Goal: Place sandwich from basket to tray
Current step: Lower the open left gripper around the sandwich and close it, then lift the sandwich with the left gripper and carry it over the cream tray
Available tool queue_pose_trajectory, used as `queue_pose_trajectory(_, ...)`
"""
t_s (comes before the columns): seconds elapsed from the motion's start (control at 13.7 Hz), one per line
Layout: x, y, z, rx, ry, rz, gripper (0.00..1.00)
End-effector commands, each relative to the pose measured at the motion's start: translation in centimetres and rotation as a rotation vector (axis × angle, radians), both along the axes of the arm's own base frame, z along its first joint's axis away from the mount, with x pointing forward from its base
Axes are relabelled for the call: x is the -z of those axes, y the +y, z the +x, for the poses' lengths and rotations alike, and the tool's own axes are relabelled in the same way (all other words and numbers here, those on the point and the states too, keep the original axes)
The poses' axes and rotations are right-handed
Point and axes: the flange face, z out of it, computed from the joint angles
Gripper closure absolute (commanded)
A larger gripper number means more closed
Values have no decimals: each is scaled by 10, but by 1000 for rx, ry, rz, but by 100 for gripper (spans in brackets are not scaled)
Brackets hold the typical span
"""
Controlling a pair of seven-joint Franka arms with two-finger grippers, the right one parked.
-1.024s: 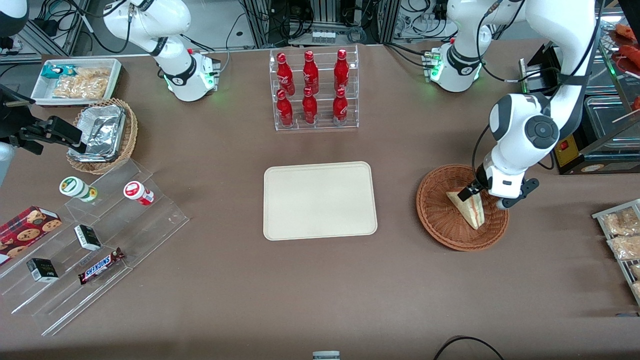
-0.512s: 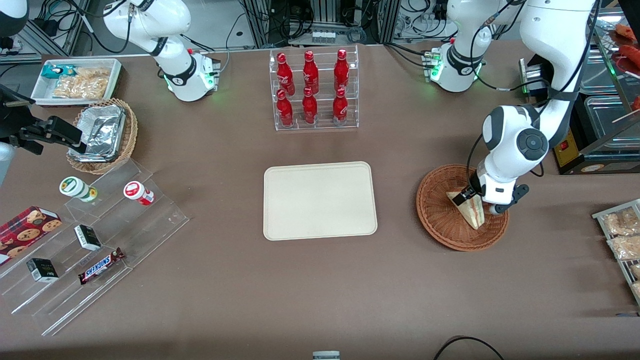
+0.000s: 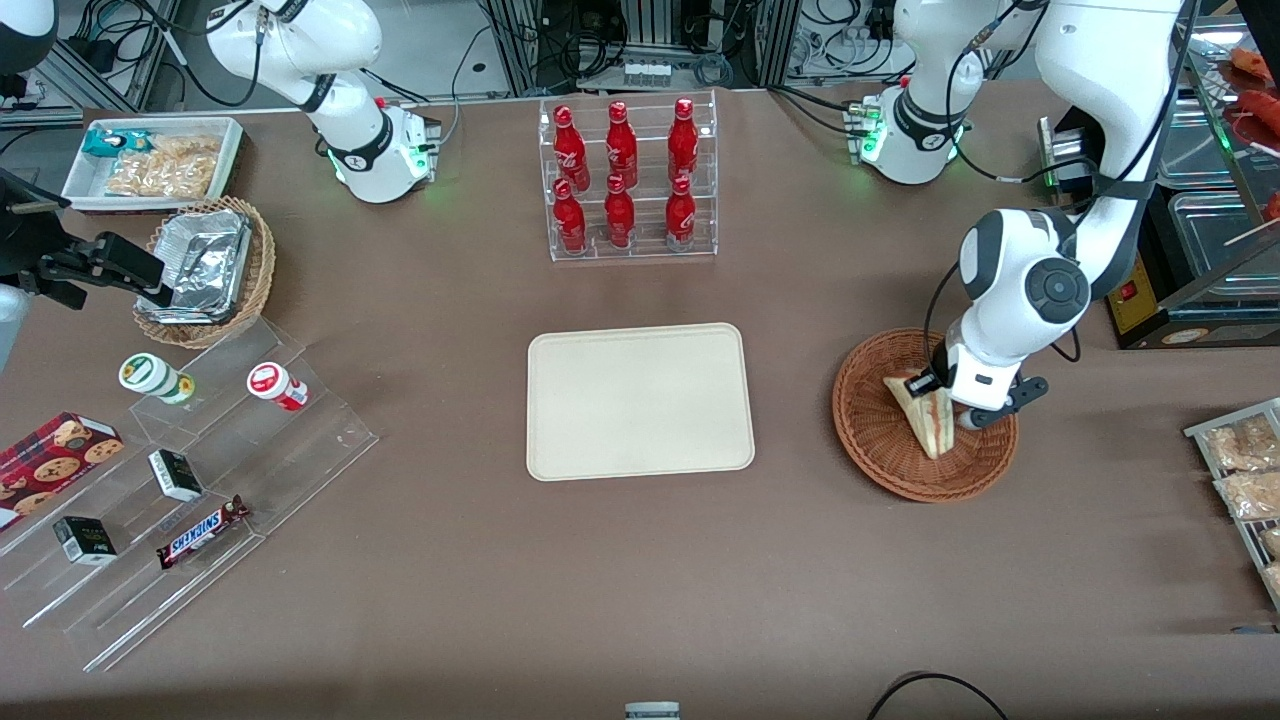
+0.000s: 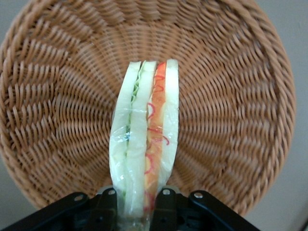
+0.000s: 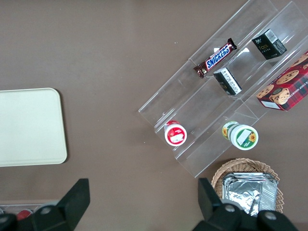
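Note:
The sandwich is a pale wedge wrapped in clear film, with red, green and yellow layers on its cut edge. It stands over the round reddish-brown wicker basket. My left gripper is shut on the sandwich at its wide end. In the left wrist view the two black fingers press both sides of the sandwich, with the basket's weave below it. The cream-beige tray lies flat at the table's middle, beside the basket toward the parked arm's end; it also shows in the right wrist view.
A clear rack of red bottles stands farther from the camera than the tray. A clear stepped display with snacks, a tan basket of foil containers and a white snack tray lie toward the parked arm's end. Packets lie at the working arm's end.
My left gripper has closed on the sandwich and shifted it slightly toward the tray, tilting the wedge more upright within the basket. The wrist has moved down and toward the tray.

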Motion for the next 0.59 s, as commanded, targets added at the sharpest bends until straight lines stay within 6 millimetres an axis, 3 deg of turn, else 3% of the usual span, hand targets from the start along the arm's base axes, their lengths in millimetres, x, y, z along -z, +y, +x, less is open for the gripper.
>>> queue_pose_trajectory(0.0,-45,-34,15,137,84,-2,99)
queue_pose_trajectory(0.07,-49,-49,18,161,97,-3,99)
queue_pose_trajectory(0.22,-49,-106,19,248,88,-7,99)
queue_pose_trajectory(0.51,-45,-189,20,303,60,-15,100)
